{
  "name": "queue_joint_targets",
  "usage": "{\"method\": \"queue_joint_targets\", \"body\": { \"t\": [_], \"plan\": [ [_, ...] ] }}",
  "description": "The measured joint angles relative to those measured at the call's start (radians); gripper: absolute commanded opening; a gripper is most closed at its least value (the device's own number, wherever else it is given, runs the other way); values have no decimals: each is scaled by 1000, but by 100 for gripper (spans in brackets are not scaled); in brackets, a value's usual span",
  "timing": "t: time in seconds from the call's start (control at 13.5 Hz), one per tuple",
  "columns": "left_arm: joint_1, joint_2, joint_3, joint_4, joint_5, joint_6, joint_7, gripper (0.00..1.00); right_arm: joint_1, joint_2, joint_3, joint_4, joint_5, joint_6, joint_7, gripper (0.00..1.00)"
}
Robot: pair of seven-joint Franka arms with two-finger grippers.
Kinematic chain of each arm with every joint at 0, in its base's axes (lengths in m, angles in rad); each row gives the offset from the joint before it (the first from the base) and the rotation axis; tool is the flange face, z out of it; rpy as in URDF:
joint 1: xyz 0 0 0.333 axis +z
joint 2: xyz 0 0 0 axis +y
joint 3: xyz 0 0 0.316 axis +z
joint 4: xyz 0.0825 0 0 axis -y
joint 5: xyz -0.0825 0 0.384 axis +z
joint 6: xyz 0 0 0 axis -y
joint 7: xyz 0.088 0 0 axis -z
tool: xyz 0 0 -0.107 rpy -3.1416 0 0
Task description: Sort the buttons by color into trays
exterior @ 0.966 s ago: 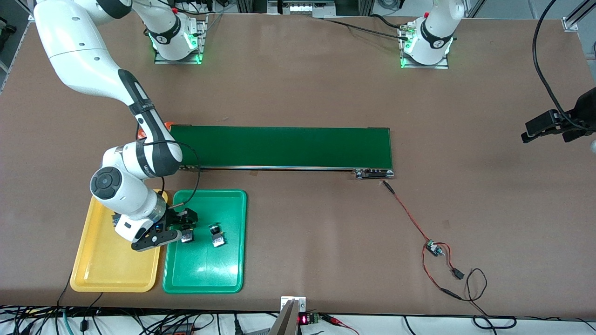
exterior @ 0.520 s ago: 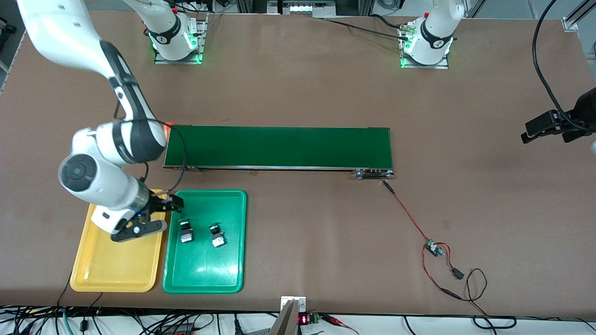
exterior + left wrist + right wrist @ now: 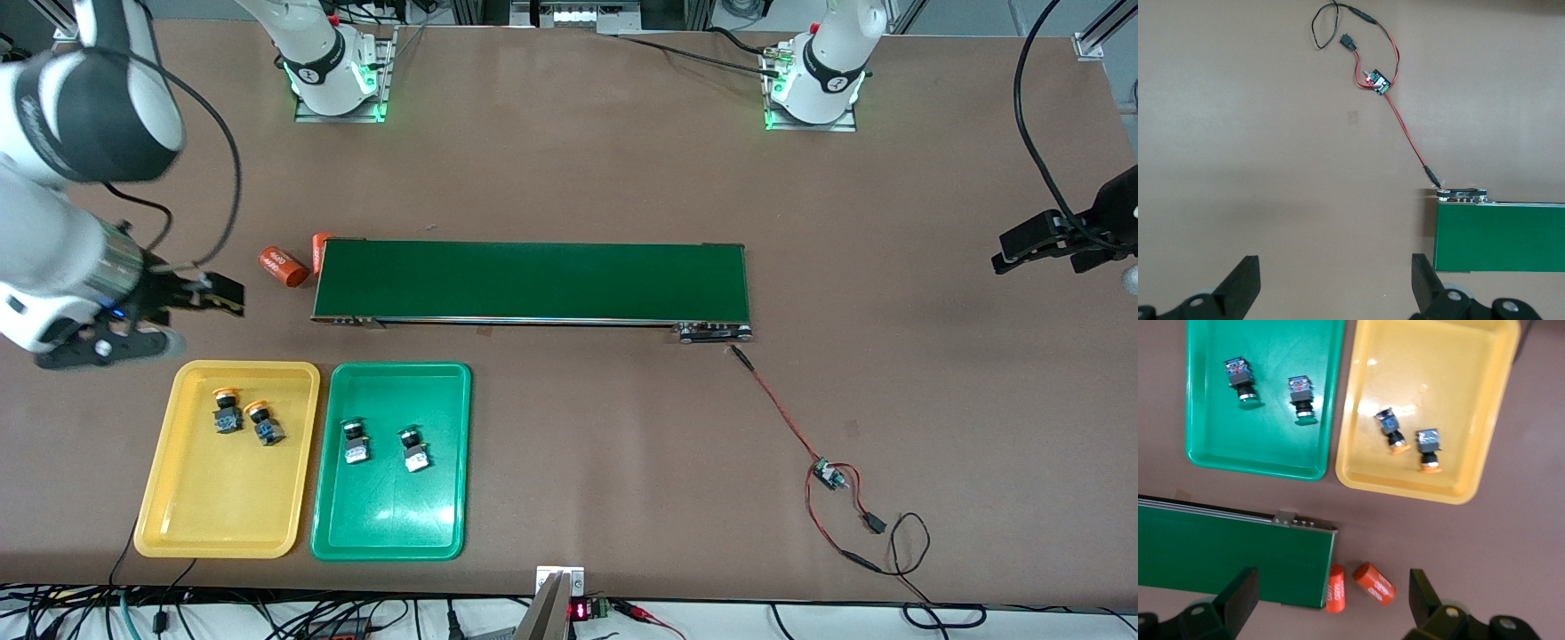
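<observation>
Sorting status: orange-capped buttons (image 3: 242,420) in yellow tray (image 3: 178,524), green-capped buttons (image 3: 384,443) in green tray (image 3: 391,542).
Right gripper (image 3: 133,318): jaws open, empty, over bare surface.
Left gripper (image 3: 1036,251): jaws open, waiting.
Risk: a low right-arm sweep could clip a tray.

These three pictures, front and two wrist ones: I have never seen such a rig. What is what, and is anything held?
Two robot arms stand at a table. The front view looks down from across it; each wrist view looks from a camera past that arm's gripper. The right gripper hangs open and empty above the table beside the yellow tray. The left gripper waits open at its own end. Two orange-capped buttons lie in the yellow tray, two green-capped buttons in the green tray. A conveyor belt lies farther from the camera.
</observation>
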Motion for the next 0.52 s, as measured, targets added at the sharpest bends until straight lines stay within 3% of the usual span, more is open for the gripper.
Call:
{"method": "queue_joint_targets", "body": {
  "t": [0.52],
  "plan": [
    [-3, 1, -10, -2, 0, 32, 0, 100, -17, -124, -59, -46, 24, -116, 79, 100]
  ]
}}
